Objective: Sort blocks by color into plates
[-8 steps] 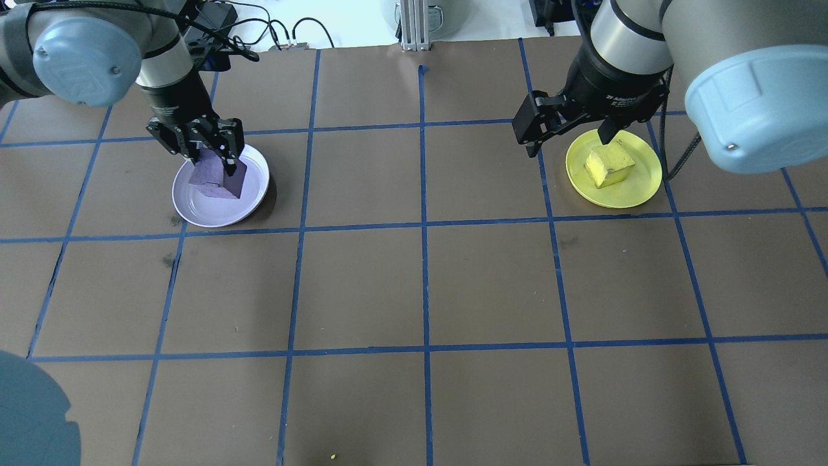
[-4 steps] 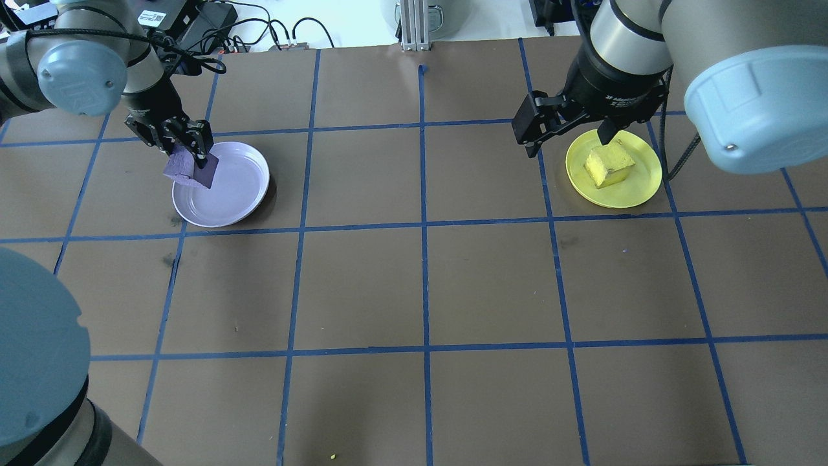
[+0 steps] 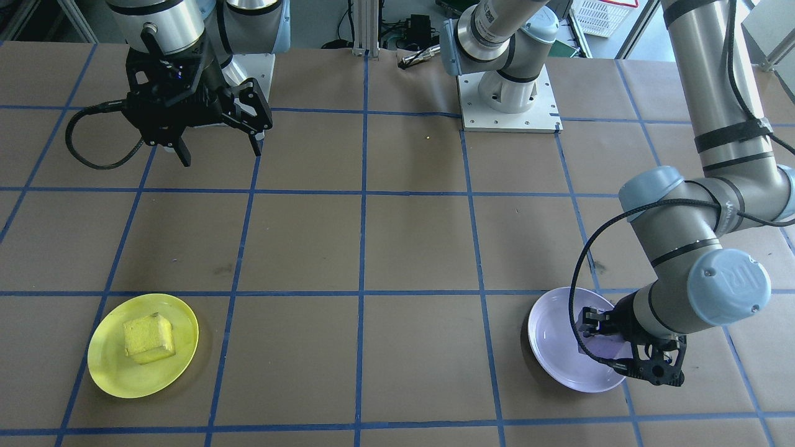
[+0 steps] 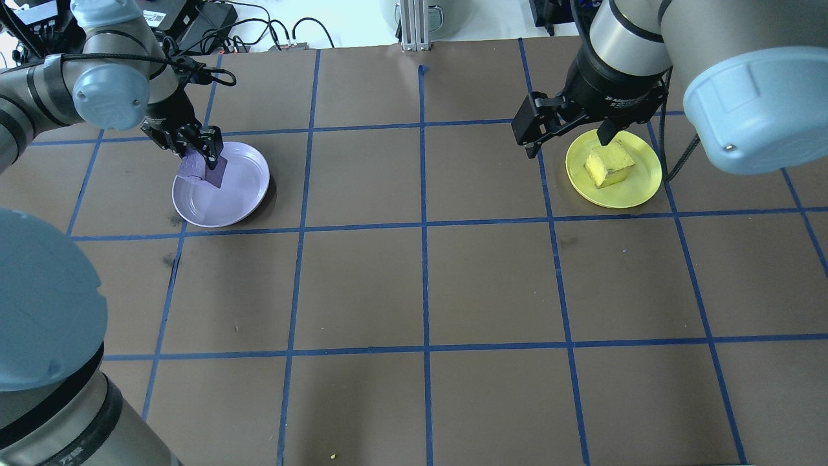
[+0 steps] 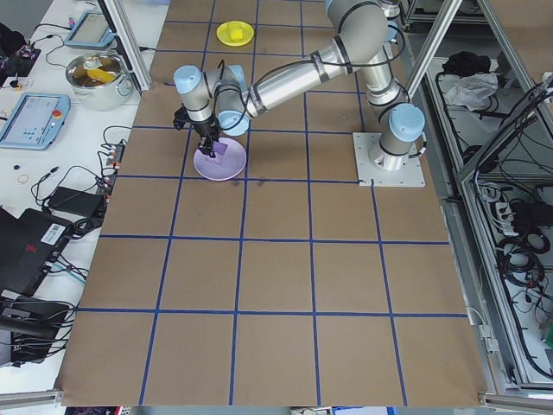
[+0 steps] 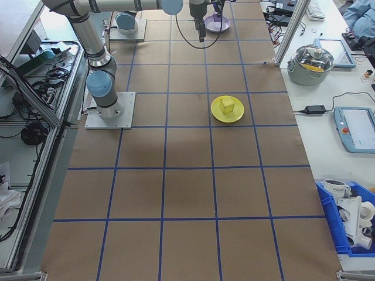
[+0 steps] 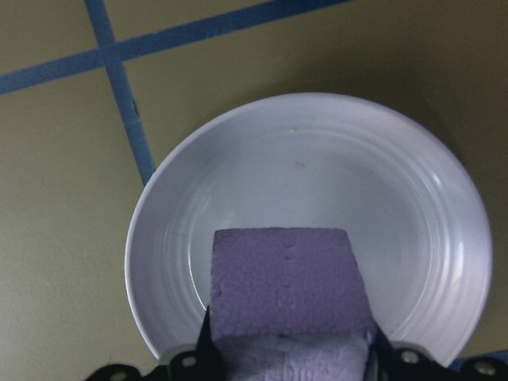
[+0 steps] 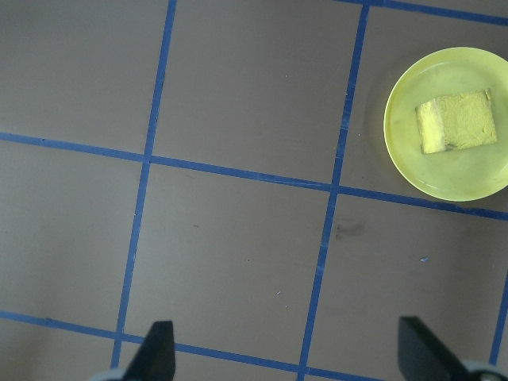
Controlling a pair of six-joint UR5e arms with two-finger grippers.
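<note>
Robotics lab, taped grid table (image 4: 427,285), aluminium framing (image 5: 432,52), cables (image 5: 518,251)

Bare table (image 4: 420,285) between the lavender plate (image 4: 242,194) and yellow plate (image 4: 637,188), left arm (image 4: 39,110) low over the lavender rim

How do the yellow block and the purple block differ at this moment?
The yellow block lies free on the yellow plate; the purple block is gripped by the left gripper over the lavender plate. The right gripper is open, away from the yellow block. Both are rough cubes.
</note>
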